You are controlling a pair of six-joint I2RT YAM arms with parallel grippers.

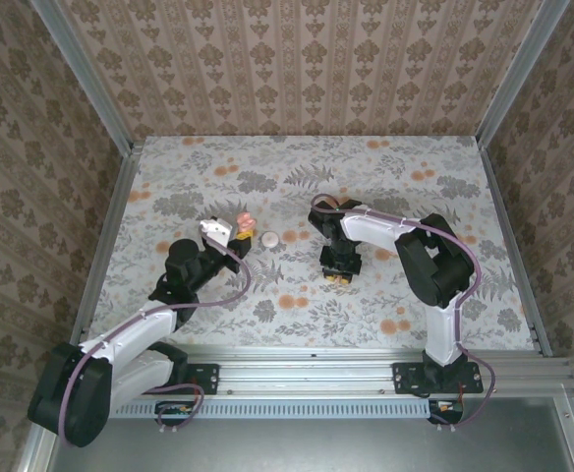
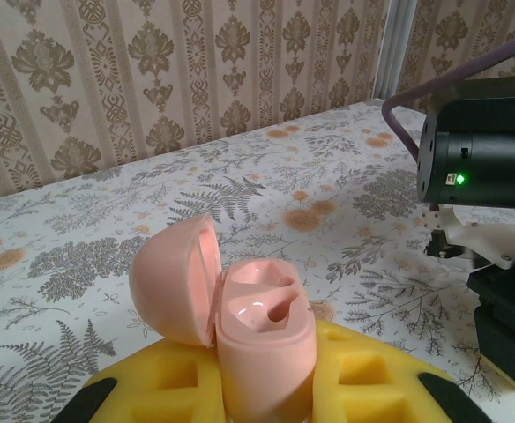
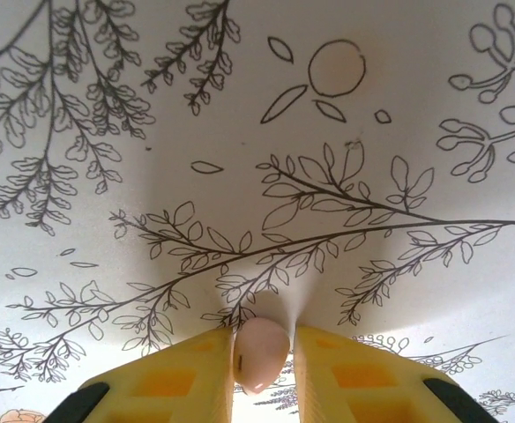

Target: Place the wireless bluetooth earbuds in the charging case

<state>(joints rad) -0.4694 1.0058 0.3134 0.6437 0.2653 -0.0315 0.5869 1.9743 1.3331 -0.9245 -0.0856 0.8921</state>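
Here the right hand [image 3: 263, 363] is closing around an earbud [image 3: 259, 351], the left hand [image 2: 263, 388] clamps the charging case [image 2: 262, 330], its base cut off.

Pink charging case [image 2: 259, 345]; pale pink earbud [image 3: 260, 352]; yellow pincer pads [image 3: 356, 381]; table [image 1: 385, 187] grey ferns, orange flowers.

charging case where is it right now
The case is left of centre in the top view, held open in the left pincer, beside a round disc.
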